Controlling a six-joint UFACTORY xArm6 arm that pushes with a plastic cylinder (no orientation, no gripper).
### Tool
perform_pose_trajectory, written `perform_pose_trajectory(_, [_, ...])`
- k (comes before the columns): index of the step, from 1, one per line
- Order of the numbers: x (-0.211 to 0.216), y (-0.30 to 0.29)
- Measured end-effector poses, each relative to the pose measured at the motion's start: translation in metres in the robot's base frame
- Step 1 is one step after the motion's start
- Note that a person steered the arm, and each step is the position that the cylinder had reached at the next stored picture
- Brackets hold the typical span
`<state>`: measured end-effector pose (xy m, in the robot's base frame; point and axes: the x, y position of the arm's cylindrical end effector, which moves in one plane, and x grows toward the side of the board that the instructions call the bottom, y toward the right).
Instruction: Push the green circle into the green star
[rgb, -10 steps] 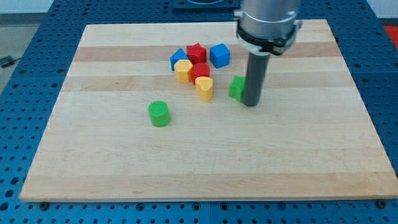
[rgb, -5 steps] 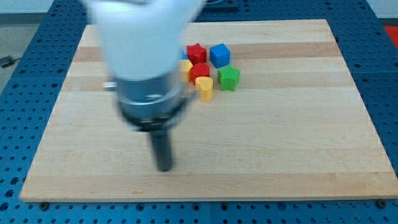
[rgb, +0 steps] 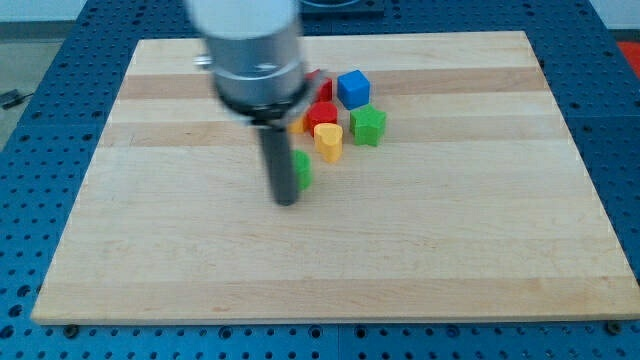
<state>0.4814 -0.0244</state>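
Rod first: my tip (rgb: 287, 201) is down on the pale wooden board (rgb: 460, 250), a bit to the view's left of centre, and there's no claw on this rig, just the straight dark rod, so nothing to spread or pinch. Right against the rod on the view's right is the small green circle block (rgb: 302, 170), mostly hidden behind it, only a sliver showing, looks like it's touching. Up and to the view's right of that sits the yellow heart-ish block (rgb: 328, 141), and just beside it, further right, the green star block (rgb: 368, 125), apart from the green circle with the yellow one roughly between them. Above the star is the blue cube (rgb: 352, 88). A red block (rgb: 322, 113) sits above the yellow one, another red one (rgb: 324, 88) peeks out higher up, and a bit of an orange-yellow block (rgb: 299, 125) shows by the rod, shapes hard to tell. Blue perforated table (rgb: 40, 150) all around the board
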Motion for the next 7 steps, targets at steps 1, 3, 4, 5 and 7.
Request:
perform_pose_trajectory(1, [-0.015, 0.061])
perform_pose_trajectory(3, [0.049, -0.031])
perform_pose_trajectory(4, [0.012, -0.111])
perform_pose_trajectory(5, [-0.010, -0.112])
perform_pose_trajectory(7, [-0.019, 0.012])
